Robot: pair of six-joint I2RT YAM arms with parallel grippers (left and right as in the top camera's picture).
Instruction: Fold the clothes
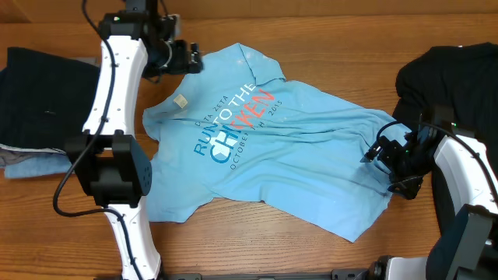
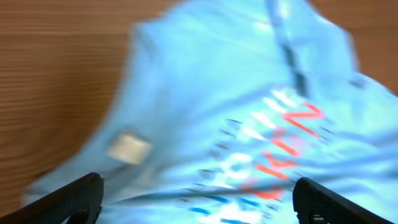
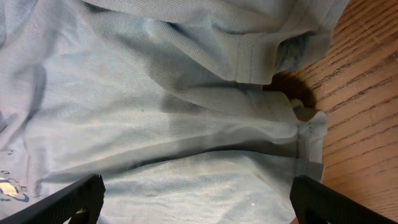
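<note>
The light sky-blue T-shirt (image 1: 264,148) lies spread and rumpled across the middle of the wooden table, print side up, with white, blue and red lettering. My left gripper (image 1: 187,58) is open above the shirt's far left part, near the collar and its tag (image 1: 180,100); its view is blurred and shows the print (image 2: 273,143) between the jaws (image 2: 199,208). My right gripper (image 1: 381,152) is open over the shirt's right edge. Its view shows wrinkled fabric and a hem (image 3: 249,56) between the jaws (image 3: 196,208), holding nothing.
A plain black shirt (image 1: 455,78) is heaped at the far right. Folded dark, grey and dull-blue garments (image 1: 43,97) are stacked at the far left. Bare wood (image 1: 327,31) runs along the back and front edges.
</note>
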